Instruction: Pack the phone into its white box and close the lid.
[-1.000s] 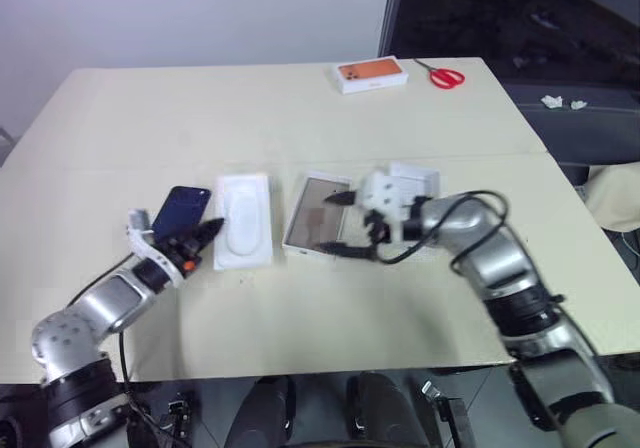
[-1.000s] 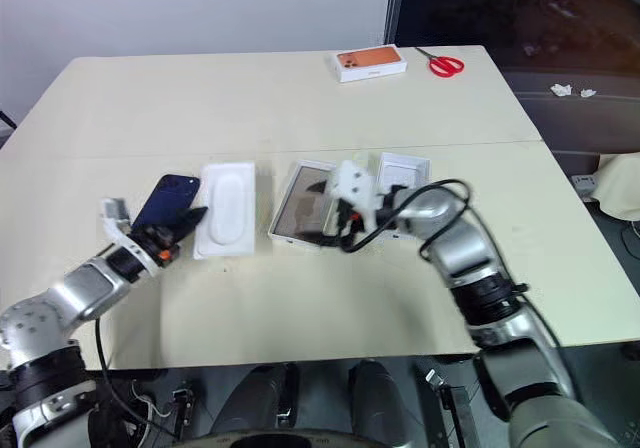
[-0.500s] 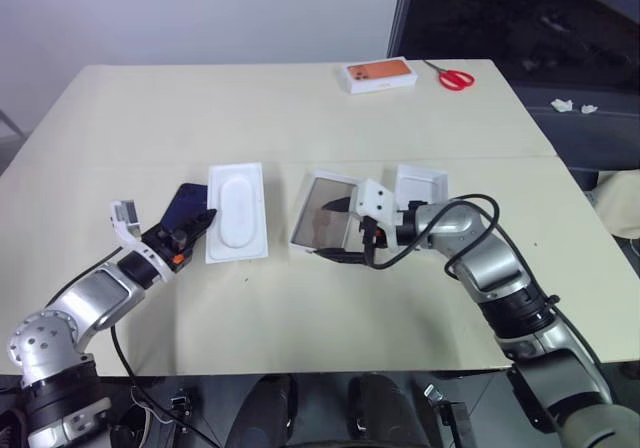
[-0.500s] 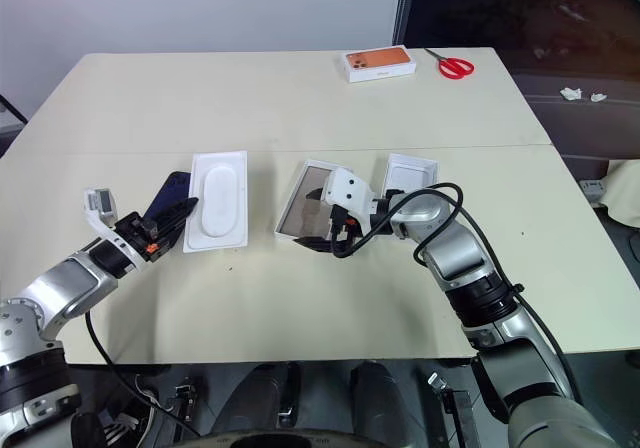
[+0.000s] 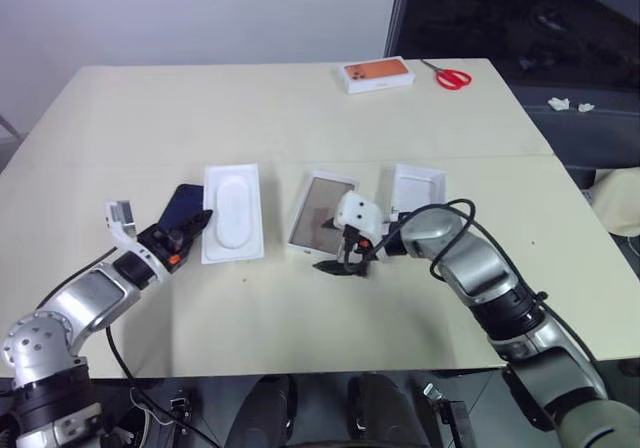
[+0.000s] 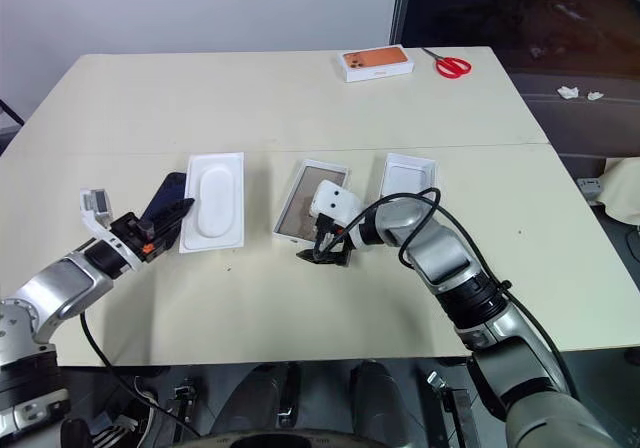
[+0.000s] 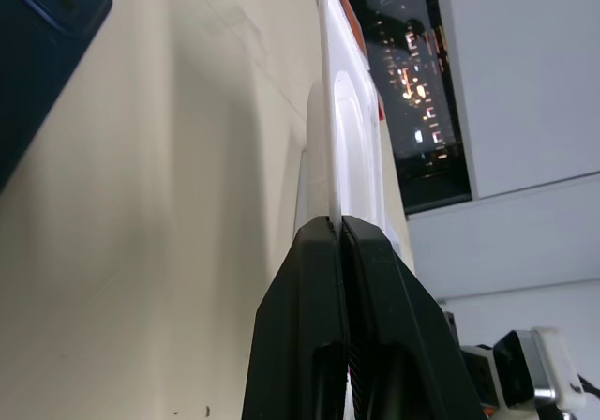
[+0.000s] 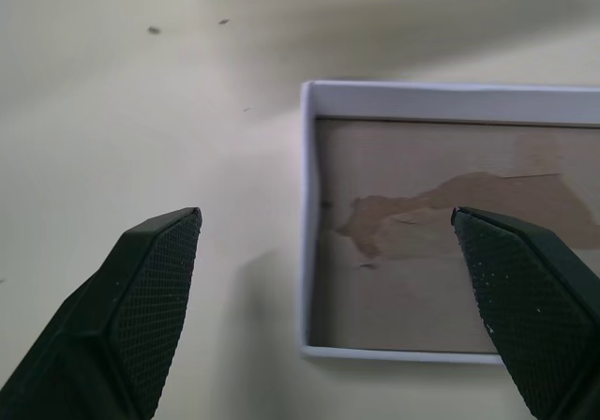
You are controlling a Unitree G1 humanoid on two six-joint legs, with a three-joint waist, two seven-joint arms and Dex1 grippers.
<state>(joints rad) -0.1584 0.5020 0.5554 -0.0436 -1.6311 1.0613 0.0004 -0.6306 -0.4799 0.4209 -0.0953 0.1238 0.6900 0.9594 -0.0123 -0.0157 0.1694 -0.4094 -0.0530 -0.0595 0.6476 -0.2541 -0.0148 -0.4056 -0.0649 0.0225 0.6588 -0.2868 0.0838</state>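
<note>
Broadly, the pale cream table (image 5: 300,108) carries the task's pieces in a row across its middle, long axes all running away from the robot. The shallow white cardboard box with the tan-brown floor (image 5: 318,211) lies near the centre; the all-white shallow lid tray (image 5: 416,188) sits just to its right, and a white insert with an oval recess (image 5: 232,212) lies to its left. The slim dark navy-blue phone (image 5: 183,204) rests at the insert's left edge, lying flat at an angle, well apart from the box.

The right gripper (image 5: 342,251) hangs at the box's near short end, fingers spread wide and empty, one fingertip (image 8: 141,289) over bare table, the other over the box floor. The left gripper (image 5: 192,226) is closed tight, its tips at the middle of the insert's left long edge, just beside the phone. So the left arm is by far the nearer to the phone, which must travel rightward across the insert to the box.
</note>
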